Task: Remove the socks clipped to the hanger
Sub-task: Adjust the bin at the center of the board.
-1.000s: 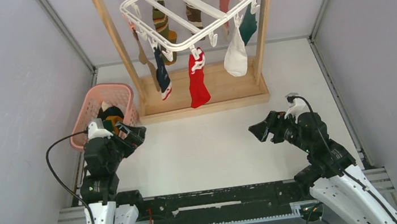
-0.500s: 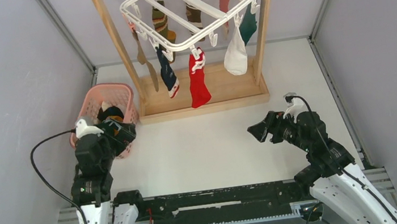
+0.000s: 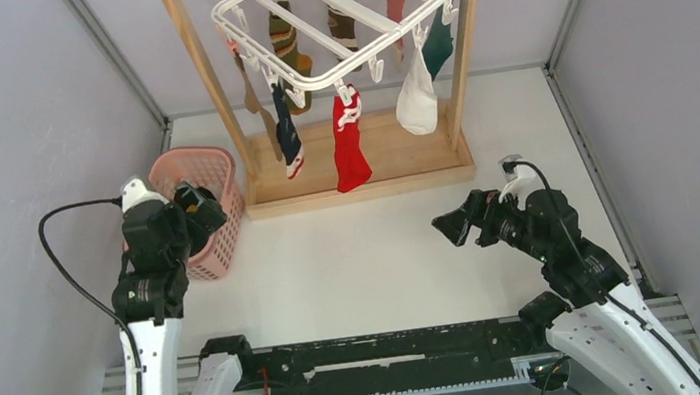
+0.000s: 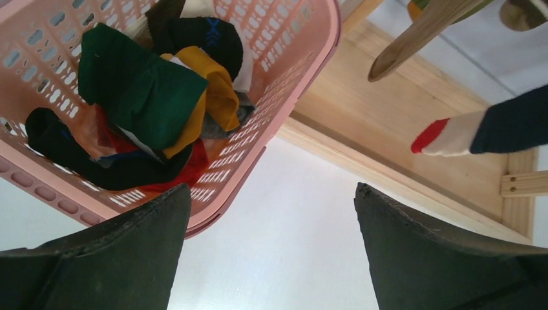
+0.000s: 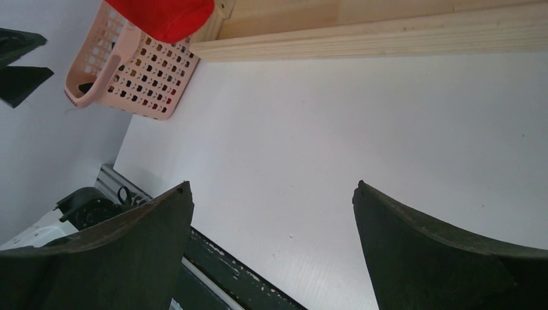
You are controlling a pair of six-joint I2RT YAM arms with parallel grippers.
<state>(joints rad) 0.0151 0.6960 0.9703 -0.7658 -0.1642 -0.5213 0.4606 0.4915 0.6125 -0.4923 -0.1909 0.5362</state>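
The white hanger hangs tilted in the wooden stand with several socks clipped to it. Along its front hang a navy sock, a red sock and a white sock; a teal sock, a tan sock and a striped sock hang behind. My left gripper hovers open and empty at the pink basket's near right corner; my left gripper sees the navy sock's red toe ahead. My right gripper, also seen as right gripper, stands open and empty over the table, facing left.
The pink basket at the left holds a heap of loose socks, green, yellow, black and red. The wooden stand's base runs across the back of the table. Grey walls close in both sides.
My left arm has swung left and back, so its gripper now sits over the basket's near corner. The right gripper has opened a little wider. The navy sock is swaying.
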